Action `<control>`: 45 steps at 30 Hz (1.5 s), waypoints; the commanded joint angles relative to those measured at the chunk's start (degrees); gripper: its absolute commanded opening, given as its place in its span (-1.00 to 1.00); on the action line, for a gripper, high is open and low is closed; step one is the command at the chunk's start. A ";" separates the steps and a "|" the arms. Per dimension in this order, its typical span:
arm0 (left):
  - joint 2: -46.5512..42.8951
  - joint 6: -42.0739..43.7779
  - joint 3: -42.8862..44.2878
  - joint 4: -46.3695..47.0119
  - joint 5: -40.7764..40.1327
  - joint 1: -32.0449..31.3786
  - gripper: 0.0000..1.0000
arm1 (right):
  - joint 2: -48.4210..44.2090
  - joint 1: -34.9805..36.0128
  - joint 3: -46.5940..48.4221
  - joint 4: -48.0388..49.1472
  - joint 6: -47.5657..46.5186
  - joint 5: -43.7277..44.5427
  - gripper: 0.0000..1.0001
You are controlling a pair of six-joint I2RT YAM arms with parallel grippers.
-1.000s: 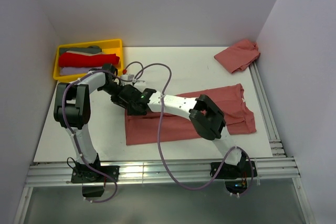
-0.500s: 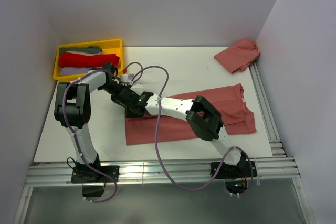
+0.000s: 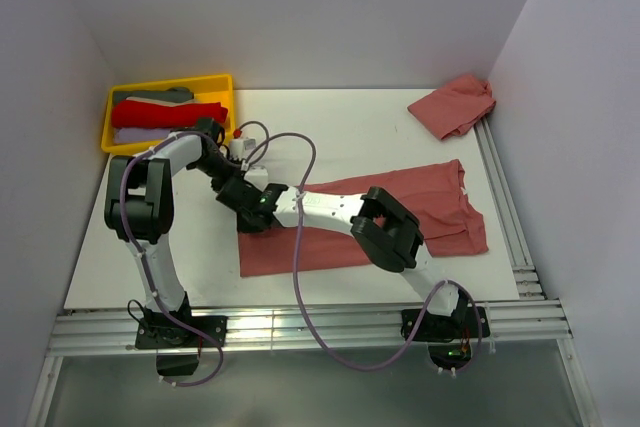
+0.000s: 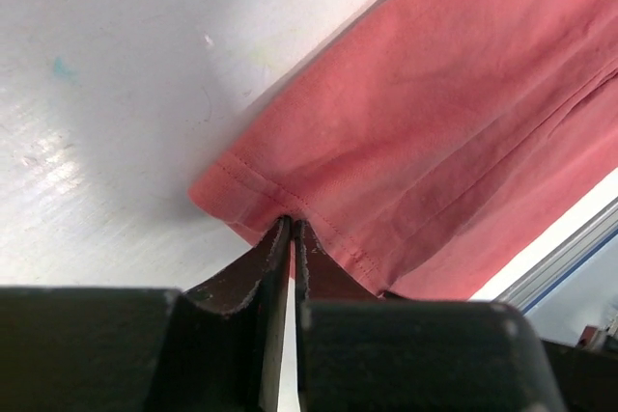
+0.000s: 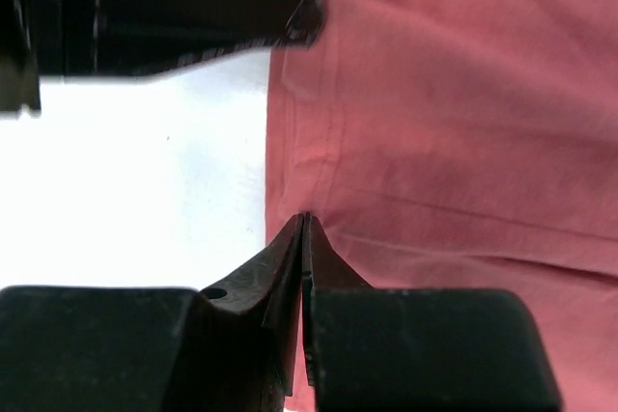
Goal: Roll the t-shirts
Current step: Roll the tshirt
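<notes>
A dusty salmon-red t-shirt (image 3: pixel 440 209) lies folded into a long flat band across the middle of the table. Both grippers meet at its left end. My left gripper (image 3: pixel 238 193) is shut on the hem at the far left corner; in the left wrist view the t-shirt (image 4: pixel 435 123) puckers where the left gripper (image 4: pixel 291 223) pinches it. My right gripper (image 3: pixel 258 215) sits just nearer and is shut on the same left edge; the right wrist view shows the t-shirt (image 5: pixel 454 94) creased at the right gripper (image 5: pixel 306 218). A second salmon t-shirt (image 3: pixel 455 104) lies crumpled at the back right.
A yellow tray (image 3: pixel 222 80) at the back left holds a grey (image 3: pixel 150 95), a bright red (image 3: pixel 165 113) and a lavender (image 3: pixel 135 134) shirt. Metal rails run along the table's right edge (image 3: pixel 505 209) and front edge (image 3: pixel 300 327). Purple cables loop over the shirt.
My right gripper has moved slightly nearer along the shirt's left edge and closed on it. The left gripper has tightened on the hem corner.
</notes>
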 commanded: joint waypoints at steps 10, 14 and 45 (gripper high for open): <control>1.64 -1.76 3.54 0.29 -0.03 -0.51 -0.84 | 0.02 3.20 -2.19 0.16 0.13 0.59 -0.85; 1.12 -1.59 3.19 0.29 0.06 -0.51 -0.72 | -1.20 3.55 -1.04 -1.60 -0.04 3.13 -0.60; 0.85 -2.73 11.28 -4.81 7.88 5.73 0.01 | 8.81 4.70 18.03 -12.76 -2.16 16.06 -0.31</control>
